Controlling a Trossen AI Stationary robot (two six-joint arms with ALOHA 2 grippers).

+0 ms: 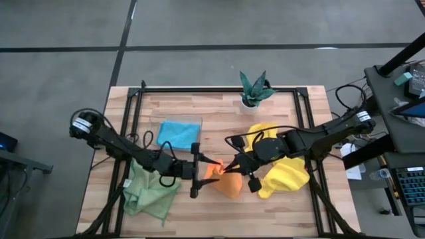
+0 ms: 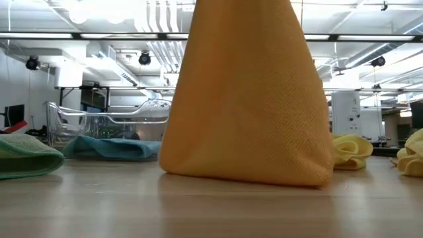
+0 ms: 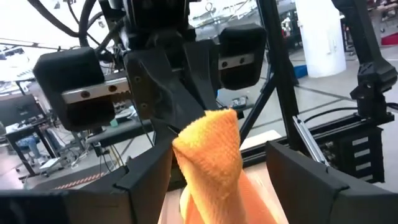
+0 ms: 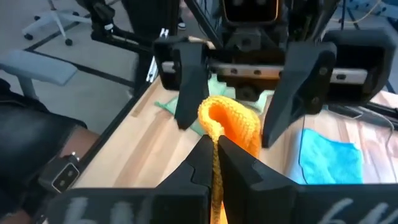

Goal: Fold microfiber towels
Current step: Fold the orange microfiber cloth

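The orange towel [image 1: 229, 184] is drawn up into a peak at the table's middle. My right gripper [image 4: 216, 149] is shut on that peak, reaching in from the right [image 1: 226, 167]. My left gripper [image 3: 217, 186] comes from the left [image 1: 210, 170] and is open. Its fingers [image 4: 189, 87] stand on either side of the peak with no touch showing. A pale green towel [image 1: 149, 189] lies crumpled at the near left. A blue towel [image 1: 178, 133] lies in a clear tray. Two yellow towels [image 1: 285, 176] [image 1: 262, 131] lie on the right. My right gripper pinches the raised peak of the orange towel [image 4: 219, 124] between its two shut fingers, with a fold of cloth running down between them. The fingers slant slightly downward from the table's right. The towel hangs below like a tent, its lower edge [image 2: 244, 173] resting on the table.
A clear plastic tray [image 1: 196, 121] holds the blue towel at the far left of centre. A small plant in a white pot [image 1: 254, 89] stands at the far edge. Black frame rails [image 1: 133, 113] run along the table's left and right sides.
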